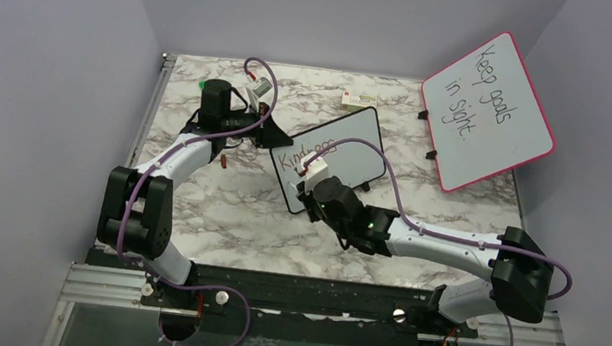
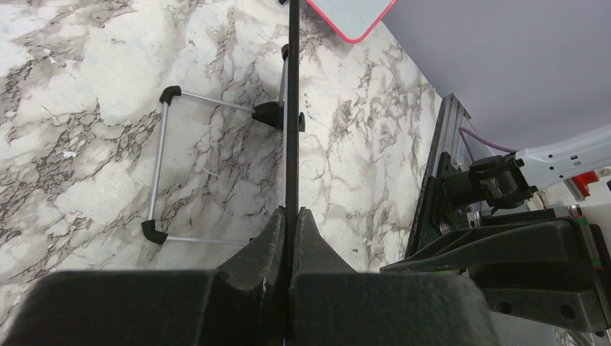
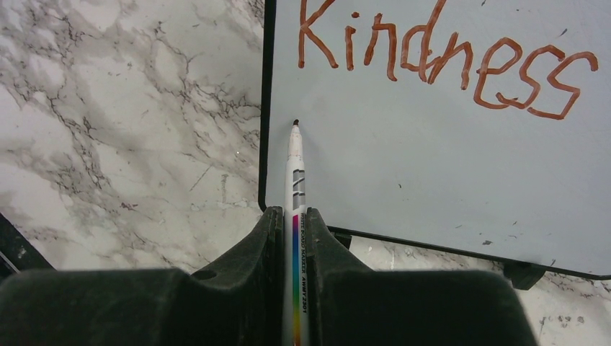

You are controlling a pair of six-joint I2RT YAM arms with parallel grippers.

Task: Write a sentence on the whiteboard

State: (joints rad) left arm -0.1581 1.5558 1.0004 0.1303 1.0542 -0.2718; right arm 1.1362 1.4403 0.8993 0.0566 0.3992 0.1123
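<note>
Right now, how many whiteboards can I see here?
2. The black-framed whiteboard stands mid-table, its edge pinched by the left gripper; the pink-framed board stands at the far right corner.

Plain lavender-grey walls enclose three sides. The surface is white with grey marble veining, evenly lit, with an aluminium rail along its near edge.

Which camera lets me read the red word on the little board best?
The right wrist camera. There the word Kindness fills the top of the picture, every letter clear. The top external camera shows the word tiny. The left wrist camera sees the whiteboard only edge-on, so no writing shows.
</note>
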